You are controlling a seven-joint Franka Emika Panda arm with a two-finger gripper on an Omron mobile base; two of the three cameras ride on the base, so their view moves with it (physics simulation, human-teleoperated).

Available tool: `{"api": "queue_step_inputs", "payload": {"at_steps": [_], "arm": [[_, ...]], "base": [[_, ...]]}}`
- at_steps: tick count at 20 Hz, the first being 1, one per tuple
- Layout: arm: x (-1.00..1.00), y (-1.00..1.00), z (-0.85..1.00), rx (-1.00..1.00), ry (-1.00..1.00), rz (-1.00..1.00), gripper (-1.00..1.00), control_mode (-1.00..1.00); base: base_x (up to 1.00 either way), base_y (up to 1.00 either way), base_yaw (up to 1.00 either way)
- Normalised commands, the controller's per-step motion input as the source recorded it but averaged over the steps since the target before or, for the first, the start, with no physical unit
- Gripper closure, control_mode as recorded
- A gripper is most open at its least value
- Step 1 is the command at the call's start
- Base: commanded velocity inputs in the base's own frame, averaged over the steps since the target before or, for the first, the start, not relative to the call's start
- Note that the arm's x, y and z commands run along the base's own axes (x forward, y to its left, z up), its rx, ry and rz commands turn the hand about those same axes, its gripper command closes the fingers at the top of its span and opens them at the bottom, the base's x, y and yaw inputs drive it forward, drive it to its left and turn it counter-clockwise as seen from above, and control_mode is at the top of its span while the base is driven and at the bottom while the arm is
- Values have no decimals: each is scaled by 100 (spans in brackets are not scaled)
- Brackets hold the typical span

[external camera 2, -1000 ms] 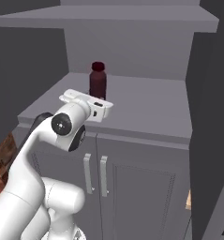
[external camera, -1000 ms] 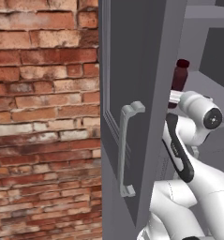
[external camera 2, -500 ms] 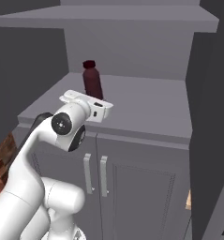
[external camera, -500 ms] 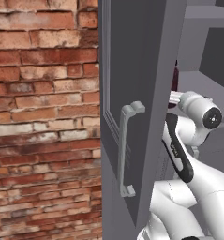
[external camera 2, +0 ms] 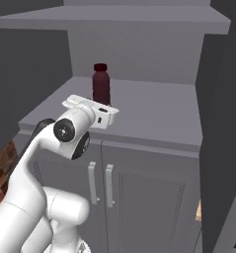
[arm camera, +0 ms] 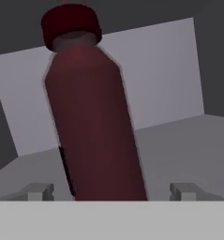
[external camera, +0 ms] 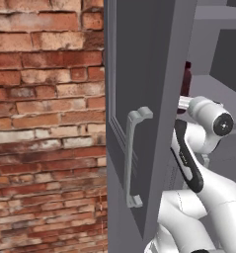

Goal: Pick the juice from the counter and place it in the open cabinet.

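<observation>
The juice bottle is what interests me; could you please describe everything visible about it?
The juice bottle is a small dark maroon cylinder with rounded shoulders, a short narrower neck and a dark cap. It looks smooth, with no label to be seen. It stands roughly upright over the grey cabinet shelf, just beyond the gripper, whose two finger tips show apart on either side of its base. Whether its base rests on the shelf is hidden.

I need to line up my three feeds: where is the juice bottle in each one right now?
Left base view: the juice is a maroon sliver at the open cabinet door's right edge, above the arm.
Right base view: upper left of centre, upright on the grey shelf, just behind the hand.
Hand view: the juice is central, leaning, between the fingertips.
Shared landmark: the grey shelf under the bottle.
</observation>
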Motion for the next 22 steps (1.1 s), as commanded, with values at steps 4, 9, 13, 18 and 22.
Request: {"api": "queue_step_inputs", "payload": {"at_steps": [4,9,13,18,22], "arm": [[0,0,0,0,0,0,-100,-100],[-9,1,0,0,0,0,-100,-100],[-37,0,0,0,0,0,-100,-100],[-64,0,8,-1,0,0,-100,-100],[-82,0,4,-1,-12,0,-100,-100]], "base": [[0,0,0],[0,0,0],[0,0,0],[0,0,0],[0,0,0]]}}
